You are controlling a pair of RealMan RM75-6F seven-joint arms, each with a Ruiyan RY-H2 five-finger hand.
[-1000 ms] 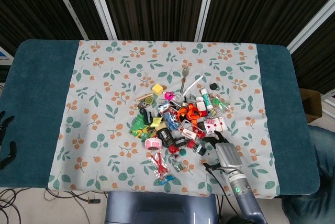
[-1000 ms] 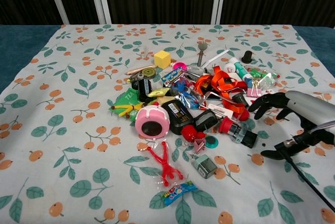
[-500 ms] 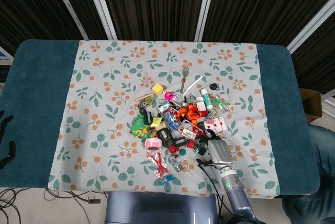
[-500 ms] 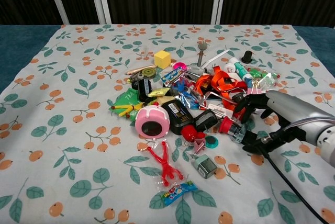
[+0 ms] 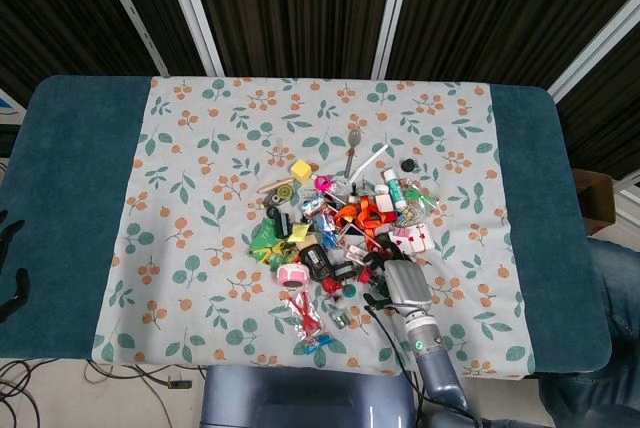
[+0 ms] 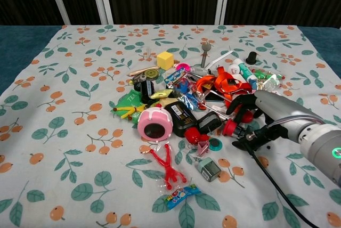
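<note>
**Right hand pushes into the edge of the toy pile**

Since a second ago the right hand (image 6: 250, 116) has travelled from bare cloth at the pile's 4 o'clock side inward, and its dark fingers (image 6: 238, 104) now curl around the clear-and-black item with the round red plastic cap, just short of the tangled orange ribbon lanyard (image 6: 222, 85). The thumb lies low beside the cap, touching or nearly so. Whether anything is actually pinched I cannot tell; the fingers are bent, not spread wide. In the head view the same hand (image 5: 398, 280) sits at the heap's 5 o'clock rim.

Outward from it: a black rectangular box with a label (image 6: 183, 118) at 9 o'clock, then a pink round tape-measure case (image 6: 154, 123) beyond. A red rubber stick-figure toy (image 6: 167, 166) lies at 7 o'clock, apart from the pile. A yellow foam cube (image 6: 165, 59) and a grey metal spoon (image 6: 205, 51) lie at 11 o'clock, on the far side. All rest on the leaf-and-orange-printed tablecloth (image 6: 64, 132).

Risk, as I judge it: the lanyard loops run under neighbouring pieces, so closing or lifting here may drag several out, and the cap could roll off.

Counted: one lanyard, one cap, one box, one pink case, one figure, one cube, one spoon.

The left hand (image 5: 10, 248) shows only as dark fingers at the left edge, holding nothing visible.
</note>
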